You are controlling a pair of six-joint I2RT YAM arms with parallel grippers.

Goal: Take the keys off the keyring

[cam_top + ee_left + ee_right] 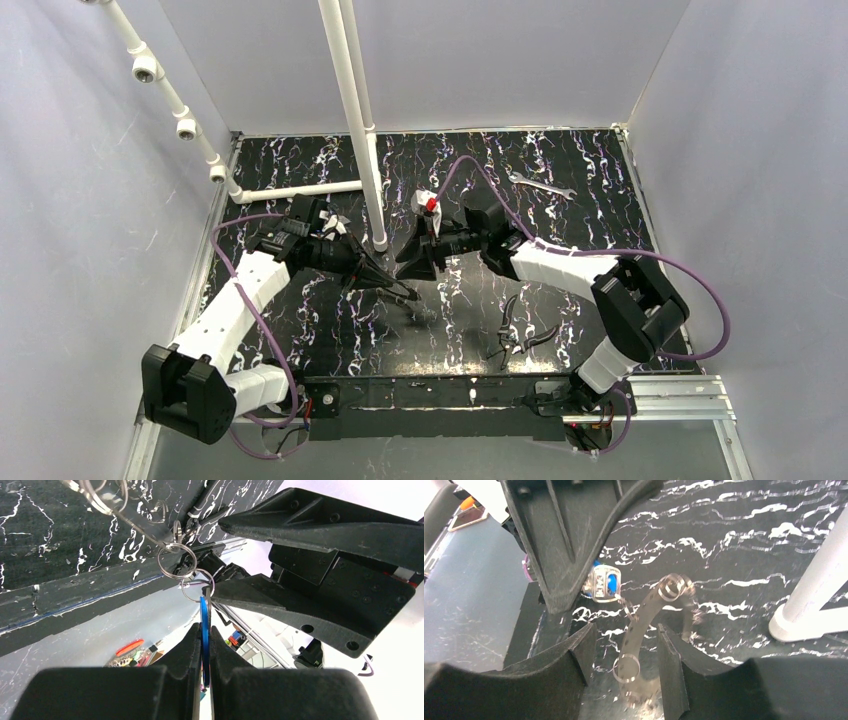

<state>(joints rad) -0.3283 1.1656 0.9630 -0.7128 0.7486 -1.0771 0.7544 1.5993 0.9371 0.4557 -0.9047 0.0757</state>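
My left gripper (205, 630) is shut on the key (204, 645), a thin blue-headed piece seen edge-on between its pads. Small wire rings (175, 560) link the key's top to the keyring. In the right wrist view the key (604, 582) shows its blue head and pale metal face beside the left gripper's black finger (559, 555). The keyring (639, 625) is a blurred, curved silvery band hanging just beyond the fingertips of my right gripper (625, 630), which is open without gripping it. In the top view both grippers, left (408, 292) and right (400, 262), meet above the table's middle.
A white pole stands on a round base (378, 240) just behind the grippers, and it also shows in the right wrist view (809, 605). A slim silver wrench (540, 185) lies at the back right. Dark-handled pliers (515, 335) lie at the front right.
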